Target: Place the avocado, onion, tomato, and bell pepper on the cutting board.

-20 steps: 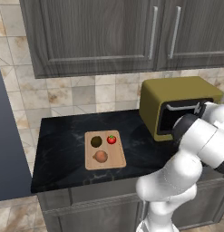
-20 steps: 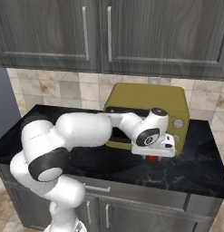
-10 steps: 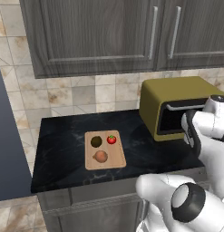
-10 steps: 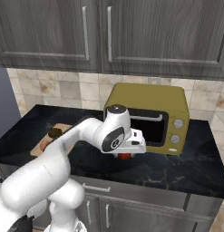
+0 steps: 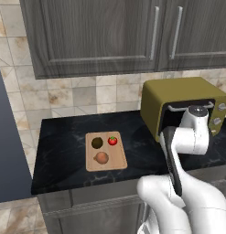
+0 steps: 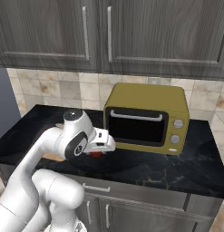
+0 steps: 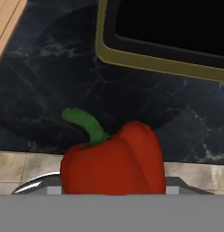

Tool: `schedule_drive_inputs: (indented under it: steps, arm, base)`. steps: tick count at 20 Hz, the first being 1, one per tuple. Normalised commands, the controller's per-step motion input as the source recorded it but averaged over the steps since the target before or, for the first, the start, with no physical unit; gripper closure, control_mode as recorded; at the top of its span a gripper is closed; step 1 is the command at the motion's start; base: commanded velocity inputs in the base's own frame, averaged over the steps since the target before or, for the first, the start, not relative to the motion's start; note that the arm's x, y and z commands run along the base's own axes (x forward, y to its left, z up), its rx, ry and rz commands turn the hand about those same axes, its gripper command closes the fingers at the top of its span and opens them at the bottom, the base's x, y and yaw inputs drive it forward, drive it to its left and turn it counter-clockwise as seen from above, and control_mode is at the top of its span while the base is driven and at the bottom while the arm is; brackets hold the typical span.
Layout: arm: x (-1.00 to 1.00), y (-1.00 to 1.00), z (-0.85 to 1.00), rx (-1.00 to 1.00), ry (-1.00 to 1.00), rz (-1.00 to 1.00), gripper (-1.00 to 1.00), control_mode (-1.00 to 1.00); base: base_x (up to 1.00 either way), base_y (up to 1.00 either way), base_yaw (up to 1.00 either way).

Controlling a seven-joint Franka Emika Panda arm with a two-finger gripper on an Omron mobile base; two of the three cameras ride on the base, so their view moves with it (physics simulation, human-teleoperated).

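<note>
The arm had swung leftward from the toaster oven (image 6: 147, 118), its claw (image 6: 97, 153) closed on the bell pepper (image 7: 114, 161), carried above the surface (image 7: 50, 81); avocado (image 5: 97, 143), tomato (image 5: 112, 140) and onion (image 5: 101, 158) already sat on the cutting board (image 5: 117, 161), so one drop remained

the cutting board (image 5: 118, 163) is a pale wooden rectangle with rounded corners, lying flat on the dark counter. three of the vegetables sit on it. the avocado (image 5: 97, 143), a dark olive ball, is at the board's 11 o'clock. the tomato (image 5: 112, 140), bright glossy red with a green speck on top, is just beside it at 1 o'clock. the onion (image 5: 101, 158), a smooth tan-orange ball, sits near 6 o'clock, close below the avocado. the bell pepper (image 7: 114, 161) is off the board: red, lumpy, with a curved green stem pointing to 11 o'clock in the hand view.
</note>
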Motion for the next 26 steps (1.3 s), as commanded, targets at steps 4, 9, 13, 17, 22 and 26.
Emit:
schedule_drive_inputs:
  steps: [4,9,13,17,22,26]
  arm:
    - [0.23,0.55,0.61,0.08,0.07,0.01,1.0,-1.0]
    - [0.15,0.53,0.38,0.05,0.12,0.06,1.0,-1.0]
    - [0.13,0.53,0.15,0.05,0.16,0.1,1.0,-1.0]
    - [0.06,0.56,0.02,0.06,0.16,0.1,1.0,-1.0]
    - [0.08,0.6,0.0,0.06,0.16,0.09,1.0,-1.0]
    - [0.25,0.49,-0.07,0.07,0.16,0.1,1.0,-1.0]
  base:
    - [0.0,0.0,0.0]
    - [0.0,0.0,0.0]
    - [0.0,0.0,0.0]
    - [0.0,0.0,0.0]
    - [0.0,0.0,0.0]
    - [0.0,0.0,0.0]
